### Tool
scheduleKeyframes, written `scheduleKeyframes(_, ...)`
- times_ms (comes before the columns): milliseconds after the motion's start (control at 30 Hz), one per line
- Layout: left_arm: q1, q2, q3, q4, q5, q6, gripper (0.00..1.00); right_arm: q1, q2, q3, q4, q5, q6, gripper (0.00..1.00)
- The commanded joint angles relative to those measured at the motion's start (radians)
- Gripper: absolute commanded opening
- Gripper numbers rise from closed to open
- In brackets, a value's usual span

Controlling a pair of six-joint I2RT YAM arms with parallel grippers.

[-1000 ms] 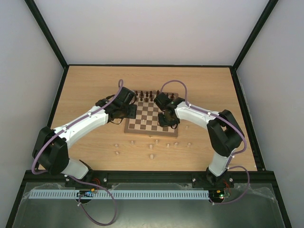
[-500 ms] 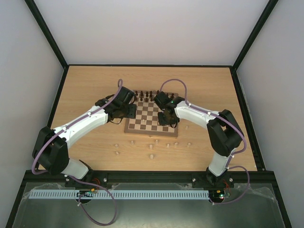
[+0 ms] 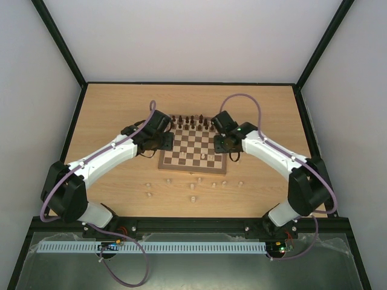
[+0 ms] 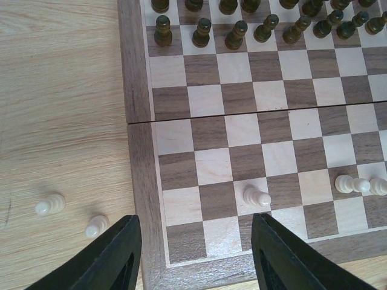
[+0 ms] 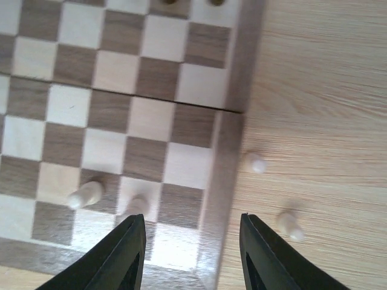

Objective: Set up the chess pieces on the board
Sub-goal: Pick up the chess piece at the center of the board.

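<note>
The board (image 3: 192, 150) lies mid-table, with dark pieces along its far rows. My left gripper (image 3: 162, 143) hangs open and empty over the board's near left corner (image 4: 138, 181). In the left wrist view one pale pawn (image 4: 256, 196) stands just beyond the right finger's tip, and two more pale pieces (image 4: 352, 184) stand to the right. My right gripper (image 3: 227, 147) hangs open and empty over the board's near right edge (image 5: 227, 157). Two pale pieces (image 5: 84, 195) stand on the near rows beside it. Several pale pieces (image 3: 192, 186) lie scattered on the table in front of the board.
Two pale pieces (image 4: 49, 205) lie on the table left of the board. Two more (image 5: 255, 163) lie just off its right edge. Dark pieces (image 4: 202, 31) fill the far rows. Black frame rails (image 3: 193, 223) border the tabletop.
My right gripper has moved right, from over the board's near squares to its right edge, uncovering pale pieces there. The left arm has not moved.
</note>
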Motion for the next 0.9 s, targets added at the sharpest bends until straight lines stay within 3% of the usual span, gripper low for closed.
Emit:
scheduleKeyframes(0, 0.005, -0.037, -0.012, -0.004, -0.002, -0.005, 0.53, -0.074, -0.066, -0.102, -0.048, 0.016, -0.009, 0.43)
scheduleKeyframes(233, 0.005, -0.041, -0.017, 0.003, 0.012, -0.01, 0.56, -0.146, -0.057, -0.214, 0.012, -0.013, -0.014, 0.42)
scheduleKeyframes(867, 0.004, -0.066, -0.028, 0.0, 0.018, -0.008, 0.58, -0.177, 0.07, -0.22, 0.043, 0.019, -0.003, 0.3)
